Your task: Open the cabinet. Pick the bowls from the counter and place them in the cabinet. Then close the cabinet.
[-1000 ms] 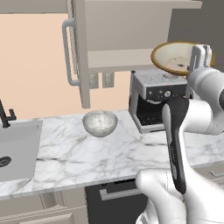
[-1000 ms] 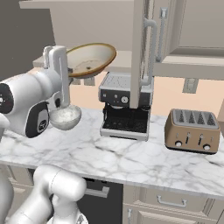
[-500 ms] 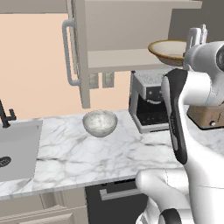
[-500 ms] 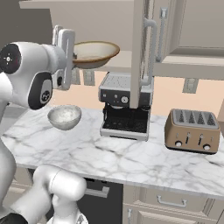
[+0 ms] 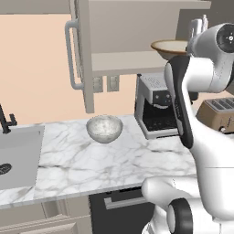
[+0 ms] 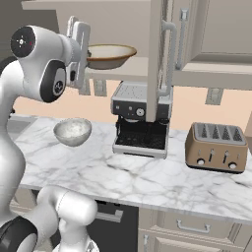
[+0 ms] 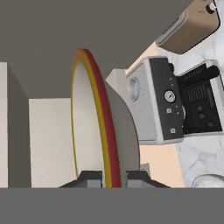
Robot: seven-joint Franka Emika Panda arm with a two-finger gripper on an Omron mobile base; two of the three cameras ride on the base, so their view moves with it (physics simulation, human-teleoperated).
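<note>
Tan bowl (image 7: 98, 127) rim pinched, end effector (image 7: 114, 176) close-up

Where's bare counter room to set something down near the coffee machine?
Bare white marble counter runs in front of the black-and-silver coffee machine and the tan toaster, and between the steel sink and the grey-white marbled bowl. The gap between coffee machine and toaster is tight.
</note>
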